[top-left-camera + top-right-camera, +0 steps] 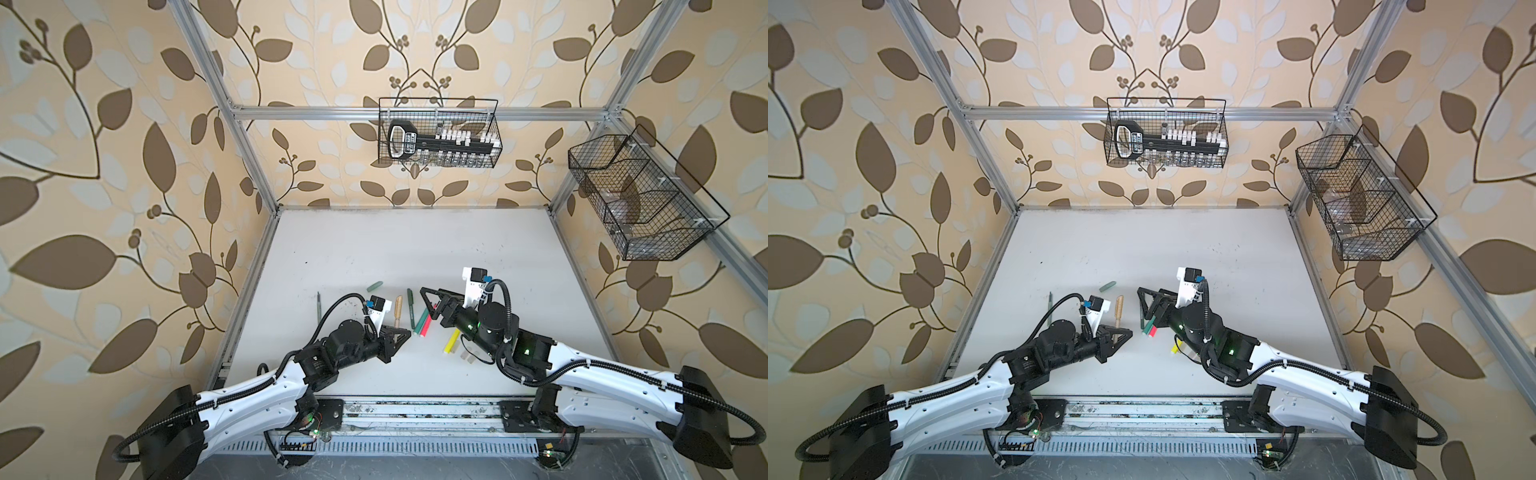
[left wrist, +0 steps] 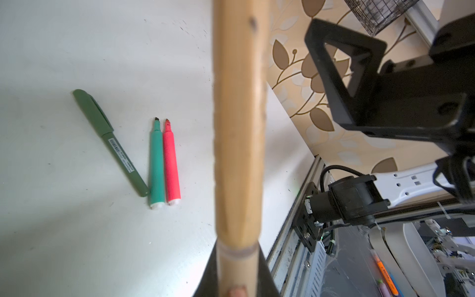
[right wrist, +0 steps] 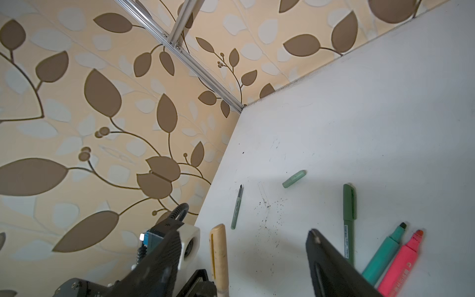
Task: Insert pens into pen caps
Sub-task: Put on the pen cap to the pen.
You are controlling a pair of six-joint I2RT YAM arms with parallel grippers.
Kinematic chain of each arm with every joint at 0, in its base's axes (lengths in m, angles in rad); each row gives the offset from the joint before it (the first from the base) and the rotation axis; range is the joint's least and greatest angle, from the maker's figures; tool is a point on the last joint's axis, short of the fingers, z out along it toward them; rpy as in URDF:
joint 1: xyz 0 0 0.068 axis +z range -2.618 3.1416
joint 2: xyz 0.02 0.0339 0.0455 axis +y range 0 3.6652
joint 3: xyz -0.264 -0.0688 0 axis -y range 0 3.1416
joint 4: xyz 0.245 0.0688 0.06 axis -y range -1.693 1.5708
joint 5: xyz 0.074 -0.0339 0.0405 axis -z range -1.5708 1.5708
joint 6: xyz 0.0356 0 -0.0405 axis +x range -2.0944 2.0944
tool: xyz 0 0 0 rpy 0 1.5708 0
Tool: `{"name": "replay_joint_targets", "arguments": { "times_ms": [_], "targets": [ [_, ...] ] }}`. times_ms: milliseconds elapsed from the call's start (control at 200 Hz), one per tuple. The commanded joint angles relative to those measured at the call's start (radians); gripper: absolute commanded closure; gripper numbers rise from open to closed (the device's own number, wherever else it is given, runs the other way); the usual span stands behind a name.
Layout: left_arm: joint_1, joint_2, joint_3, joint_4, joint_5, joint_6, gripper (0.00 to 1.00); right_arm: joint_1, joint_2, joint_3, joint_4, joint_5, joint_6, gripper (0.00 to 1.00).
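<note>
We saw a white worktop (image 1: 374,249) boxed in by an aluminium frame (image 1: 311,113) and leaf-patterned walls. On it the grey-green pen (image 1: 319,307) and the sage cap (image 1: 373,286) lay apart toward the left, while the capped dark green pen (image 1: 411,309), green marker (image 1: 422,322) and pink-red marker (image 1: 429,323) clustered near the middle. A wire basket (image 1: 494,124) on the back rail held a black key-shaped object (image 1: 405,143); we could not tell what the divided side basket (image 1: 652,245) held. The left tool (image 1: 401,333) was clamped on the tan pen (image 1: 398,309), and the right tool (image 1: 434,309) stood empty, jaws apart, above the markers.
</note>
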Motion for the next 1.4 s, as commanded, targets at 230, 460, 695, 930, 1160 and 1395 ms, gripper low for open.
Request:
{"name": "replay_joint_targets", "arguments": {
  "times_ms": [230, 460, 695, 930, 1160, 1395],
  "targets": [
    [-0.044, 0.036, 0.002, 0.119, 0.043, 0.044, 1.0, -0.028, 0.134, 0.054, 0.082, -0.141, -0.003, 0.29],
    [-0.051, 0.045, 0.007, 0.122, 0.043, 0.047, 1.0, -0.034, 0.194, 0.083, 0.109, -0.174, 0.005, 0.35],
    [-0.052, 0.045, 0.01, 0.112, 0.021, 0.046, 1.0, -0.013, 0.191, 0.087, 0.119, -0.163, -0.011, 0.36],
    [-0.052, 0.058, 0.028, 0.11, 0.019, 0.044, 1.0, 0.006, 0.227, 0.088, 0.132, -0.166, 0.001, 0.46],
    [-0.052, 0.061, 0.044, 0.104, 0.004, 0.041, 1.0, 0.014, 0.265, 0.094, 0.141, -0.173, 0.011, 0.54],
    [-0.052, 0.075, 0.079, 0.079, -0.042, 0.048, 1.0, 0.031, 0.286, 0.091, 0.146, -0.171, 0.016, 0.76]
  ]
}}
